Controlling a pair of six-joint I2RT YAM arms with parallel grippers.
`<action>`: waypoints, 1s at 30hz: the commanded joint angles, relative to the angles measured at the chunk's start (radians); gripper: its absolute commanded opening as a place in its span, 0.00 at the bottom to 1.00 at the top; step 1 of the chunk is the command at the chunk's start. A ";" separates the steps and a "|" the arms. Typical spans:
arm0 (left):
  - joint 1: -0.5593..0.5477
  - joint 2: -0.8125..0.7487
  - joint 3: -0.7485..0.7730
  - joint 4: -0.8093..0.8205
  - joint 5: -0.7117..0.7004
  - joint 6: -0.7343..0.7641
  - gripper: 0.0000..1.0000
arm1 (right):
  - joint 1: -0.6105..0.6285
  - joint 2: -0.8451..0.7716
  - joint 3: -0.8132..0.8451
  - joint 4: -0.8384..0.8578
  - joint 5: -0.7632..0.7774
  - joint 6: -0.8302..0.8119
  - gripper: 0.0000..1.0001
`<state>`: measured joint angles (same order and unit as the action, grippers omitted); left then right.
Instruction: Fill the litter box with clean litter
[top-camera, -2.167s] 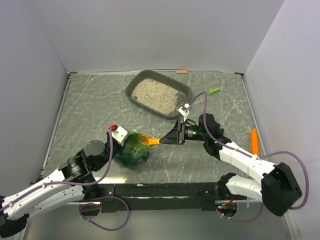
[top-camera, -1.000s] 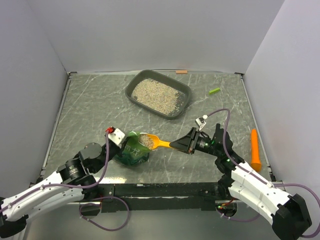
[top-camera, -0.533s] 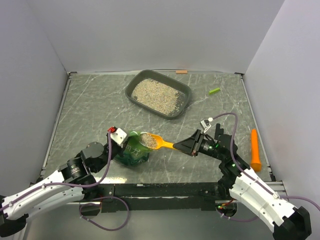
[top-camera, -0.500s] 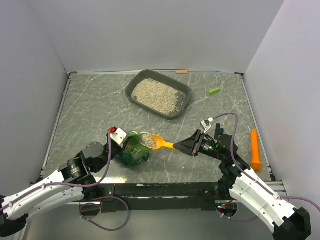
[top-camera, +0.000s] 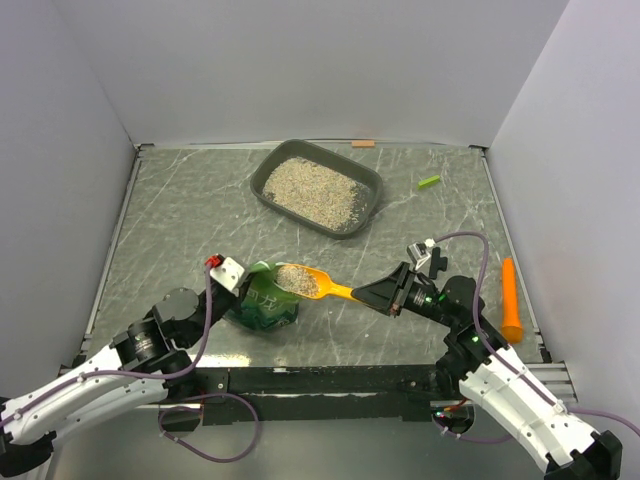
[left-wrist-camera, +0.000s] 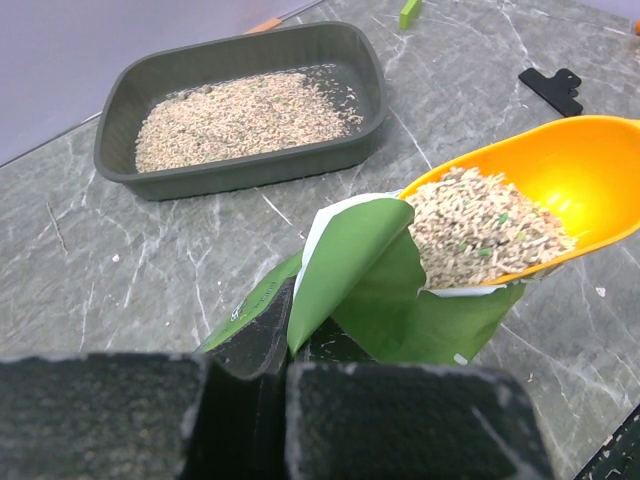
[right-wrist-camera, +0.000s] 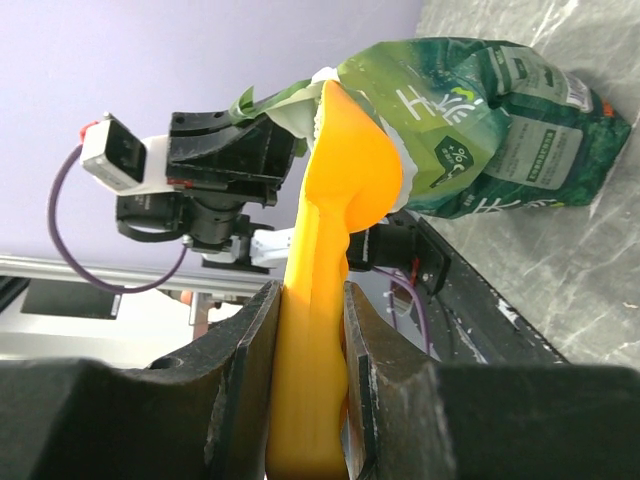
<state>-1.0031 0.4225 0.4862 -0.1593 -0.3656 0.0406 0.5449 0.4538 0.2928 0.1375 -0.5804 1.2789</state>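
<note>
**Loaded scoop held over the bag mouth, litter box waiting at 12 o'clock**

The green litter bag (top-camera: 262, 305) is stood on the table (top-camera: 180, 220) at about 7 o'clock in the top view. Its torn upper edge is pinched and drawn up and back by the left end effector (left-wrist-camera: 290, 335), whose jaws are pressed fully together on the green film. By this hold the mouth is judged to be kept open and the bag kept from tipping while the scoop is worked in it.

The orange scoop (left-wrist-camera: 590, 170) is carried by the right end effector (right-wrist-camera: 310, 380), which reaches in from 4 o'clock. Its jaws are part closed and clamped on the two sides of the handle, with no gap to be seen between pads and plastic. The bowl is kept roughly level, open side up, just above the mouth of the bag at its 3 o'clock side, so that the heaped granules (left-wrist-camera: 480, 225) are not spilled. The heap reaches the rim on the bag side, so a tilt that way could shed some.

The litter box (left-wrist-camera: 250, 172) is set at 12 o'clock on the table, well apart from the bag and toward 1 o'clock from it. Clean litter (top-camera: 312, 190) is already spread over most of its floor. A further load appears ready to be carried there.
</note>
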 joint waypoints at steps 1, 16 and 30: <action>-0.005 -0.021 0.012 0.060 -0.032 -0.015 0.01 | -0.005 -0.026 0.008 0.008 0.020 0.056 0.00; -0.003 -0.080 0.018 0.066 -0.167 -0.015 0.01 | -0.003 0.060 0.100 0.074 0.016 0.129 0.00; -0.003 -0.079 0.022 0.041 -0.223 -0.022 0.01 | -0.003 0.267 0.295 0.139 0.053 0.151 0.00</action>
<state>-1.0069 0.3328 0.4797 -0.1638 -0.5446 0.0383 0.5449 0.6796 0.4942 0.1806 -0.5571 1.3987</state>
